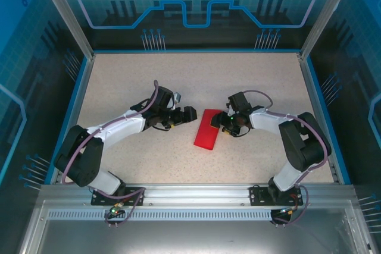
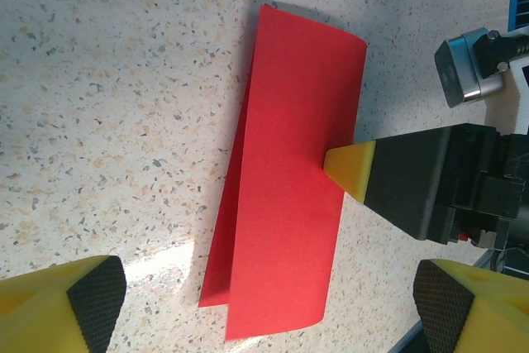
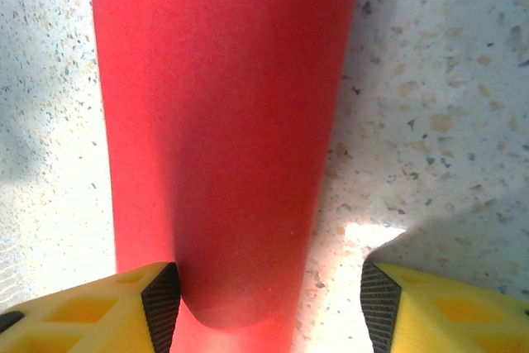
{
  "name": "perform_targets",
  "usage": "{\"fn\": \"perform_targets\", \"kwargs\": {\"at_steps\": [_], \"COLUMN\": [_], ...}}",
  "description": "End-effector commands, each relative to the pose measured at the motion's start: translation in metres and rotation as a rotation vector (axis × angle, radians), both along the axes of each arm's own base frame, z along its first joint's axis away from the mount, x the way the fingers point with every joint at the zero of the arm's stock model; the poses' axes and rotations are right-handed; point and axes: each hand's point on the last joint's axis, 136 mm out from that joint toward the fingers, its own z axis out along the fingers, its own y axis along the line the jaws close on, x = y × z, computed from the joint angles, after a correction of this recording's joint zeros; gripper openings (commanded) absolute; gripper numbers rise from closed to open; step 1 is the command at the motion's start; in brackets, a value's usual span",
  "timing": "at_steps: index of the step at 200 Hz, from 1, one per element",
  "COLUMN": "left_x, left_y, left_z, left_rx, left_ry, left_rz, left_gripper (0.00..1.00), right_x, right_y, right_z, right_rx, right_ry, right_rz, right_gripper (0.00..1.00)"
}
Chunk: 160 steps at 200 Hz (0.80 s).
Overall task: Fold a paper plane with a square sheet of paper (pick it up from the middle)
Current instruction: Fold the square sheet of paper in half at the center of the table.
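The square sheet of paper is bright red and lies folded in half on the speckled table, between the two arms. In the left wrist view the sheet has its upper layer slightly offset from the lower one. My left gripper is just left of the paper's far end. Its jaws stand wide open, with nothing between the pads. My right gripper is at the paper's right edge, and one yellow fingertip touches that edge. Its jaws are open astride the curled fold of the paper. The right pad stands clear of it.
The speckled table is bounded by a blue rim and glass walls on three sides. The right arm's black body and silver camera block sit close beside the paper. Both arm bases are bolted to the near rail.
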Motion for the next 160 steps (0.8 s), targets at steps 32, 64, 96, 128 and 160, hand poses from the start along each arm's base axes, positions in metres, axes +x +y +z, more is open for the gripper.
{"fn": "perform_targets", "kwargs": {"at_steps": [32, 64, 96, 128, 160], "left_x": [0.005, 0.004, 0.005, 0.007, 0.007], "left_y": [-0.006, -0.004, -0.001, 0.017, 0.034], "left_z": [0.009, 0.01, 0.01, 0.011, 0.018], "left_rx": [-0.019, -0.013, -0.002, 0.066, 0.11], "left_ry": [-0.027, -0.029, -0.033, -0.048, -0.081], "left_rz": [-0.039, -0.036, -0.021, 0.061, 0.135], "left_gripper": [0.94, 0.94, 0.93, 0.93, 0.93], "right_x": [0.0, 0.001, 0.005, 0.009, 0.008], "right_y": [0.024, 0.028, 0.04, 0.06, 0.088], "right_z": [0.0, 0.005, 0.015, 0.04, 0.068], "right_rx": [0.125, 0.112, 0.153, 0.202, 0.285], "right_ry": [0.006, -0.011, -0.035, -0.083, -0.118], "right_rz": [0.043, 0.061, 0.108, 0.159, 0.22], "right_gripper": [0.53, 0.45, 0.37, 0.36, 0.36]}}
